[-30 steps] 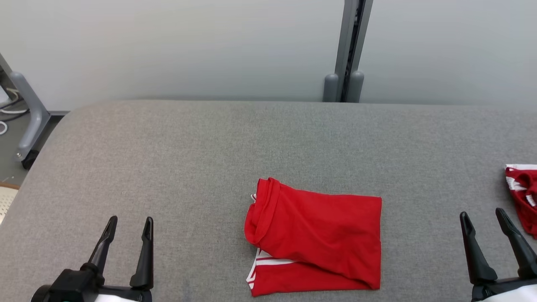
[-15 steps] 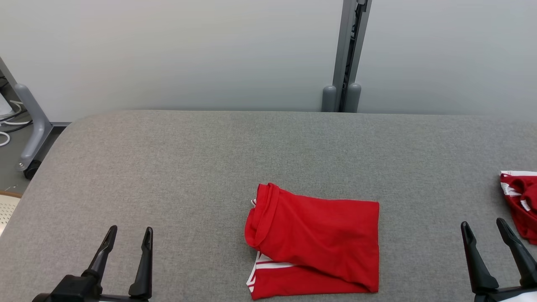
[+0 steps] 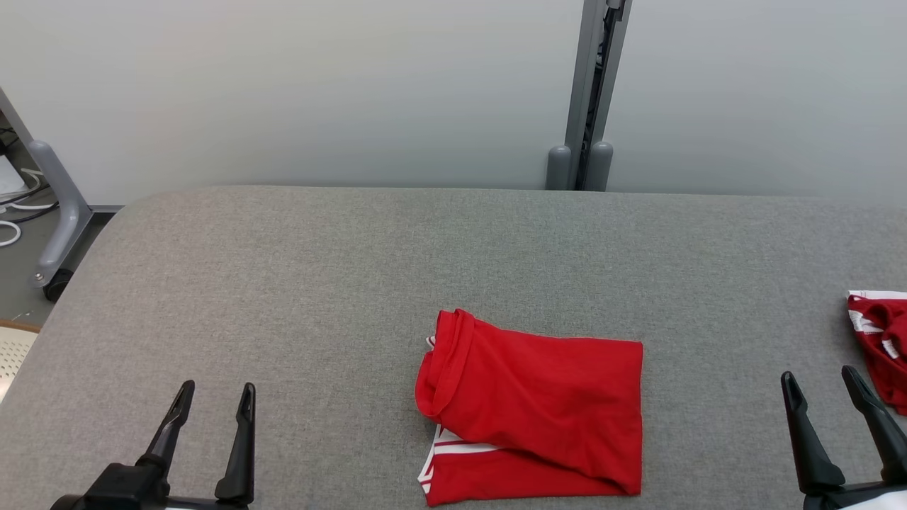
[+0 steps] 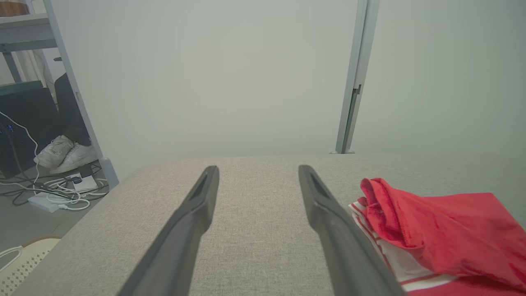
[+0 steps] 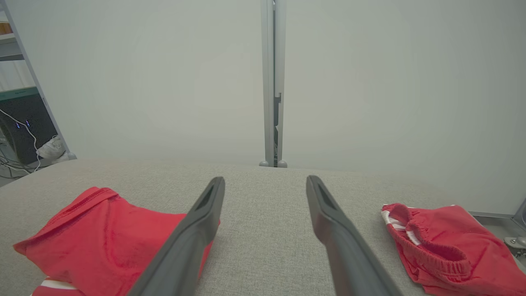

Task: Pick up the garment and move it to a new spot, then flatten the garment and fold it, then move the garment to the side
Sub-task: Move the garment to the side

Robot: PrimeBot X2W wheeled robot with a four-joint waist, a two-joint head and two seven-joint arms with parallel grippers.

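- Head view: only my camera has shifted since a second ago; the loosely doubled red garment point(image 3: 531, 411) lies unmoved near the table's point(image 3: 319, 283) front edge.
- My left gripper point(image 3: 217, 387) and right gripper point(image 3: 818, 373): both spread wide, holding nothing.

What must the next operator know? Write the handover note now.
Left gripper: open, empty, over the table's near left.
Right gripper: open, empty, near right.
Red garment: lies loosely doubled at the near middle, between the grippers, touched by neither.
Second red garment: bunched at the right edge.
Done: nothing yet.
Left: move the garment to a new spot, flatten it, fold it, then move it to the side.
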